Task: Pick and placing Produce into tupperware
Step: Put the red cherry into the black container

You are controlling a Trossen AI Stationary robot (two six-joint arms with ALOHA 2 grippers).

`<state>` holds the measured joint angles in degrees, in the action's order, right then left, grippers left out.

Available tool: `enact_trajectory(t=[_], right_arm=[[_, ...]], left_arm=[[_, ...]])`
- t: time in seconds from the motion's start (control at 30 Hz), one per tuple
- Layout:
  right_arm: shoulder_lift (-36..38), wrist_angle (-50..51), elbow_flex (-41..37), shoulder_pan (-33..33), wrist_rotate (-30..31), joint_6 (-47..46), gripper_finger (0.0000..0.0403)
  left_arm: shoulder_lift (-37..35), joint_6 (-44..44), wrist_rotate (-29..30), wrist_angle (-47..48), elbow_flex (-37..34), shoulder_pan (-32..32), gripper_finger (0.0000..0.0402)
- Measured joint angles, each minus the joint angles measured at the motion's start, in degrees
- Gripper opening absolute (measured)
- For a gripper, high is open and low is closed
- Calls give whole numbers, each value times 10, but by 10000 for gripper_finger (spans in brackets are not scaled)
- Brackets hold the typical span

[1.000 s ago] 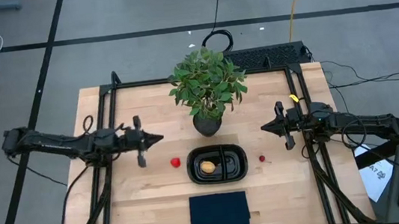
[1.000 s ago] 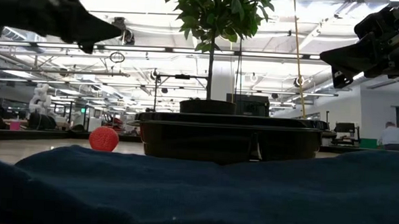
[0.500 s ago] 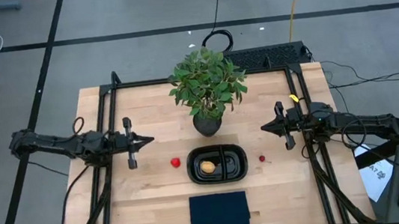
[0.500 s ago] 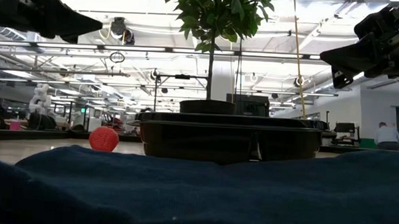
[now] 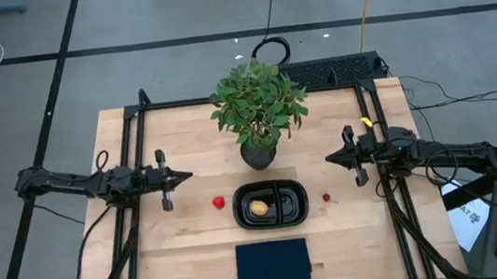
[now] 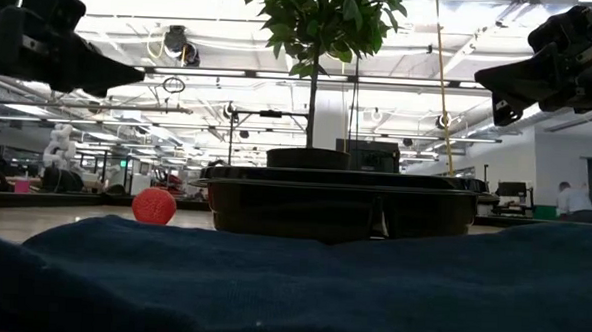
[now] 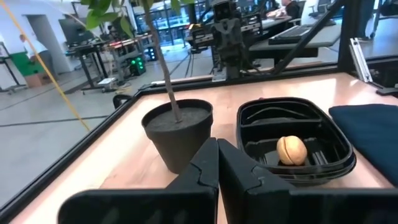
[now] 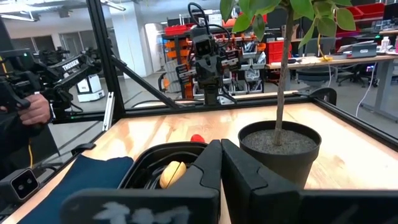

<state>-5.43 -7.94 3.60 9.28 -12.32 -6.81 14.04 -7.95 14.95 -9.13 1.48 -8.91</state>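
The black oval tupperware sits mid-table, and the yellow-orange piece lies inside it, seen also in the left wrist view and the right wrist view. The red strawberry-like piece rests on the wood just left of the container. The small dark red berry lies just right of it. My left gripper hovers shut, left of the strawberry. My right gripper hovers shut, beyond the berry.
A potted green plant stands just behind the tupperware, its pot between the two grippers. A dark blue cloth lies flat near the table's near edge. Black frame rails run along both sides. A person's hand shows beyond the table.
My left gripper has drawn back toward the table's left edge, away from the plant pot, and has sunk a little in the low view, staying shut. The produce and tupperware have not moved.
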Motion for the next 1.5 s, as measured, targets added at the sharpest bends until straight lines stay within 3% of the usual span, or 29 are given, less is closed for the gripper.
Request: enact_trajectory(t=[0.9,1.1,1.3,1.5], right_arm=[[-12,-16,4,0,-15,-36,0],[-71,-1,40,-3,-15,-45,0],[-165,44,109,-47,-13,-35,0],[-258,158,215,-85,-9,-26,0]], left_arm=[[2,16,1,0,0,0,1],[2,12,1,-2,0,0,1],[2,14,1,-1,0,0,1],[2,20,2,3,0,0,1]])
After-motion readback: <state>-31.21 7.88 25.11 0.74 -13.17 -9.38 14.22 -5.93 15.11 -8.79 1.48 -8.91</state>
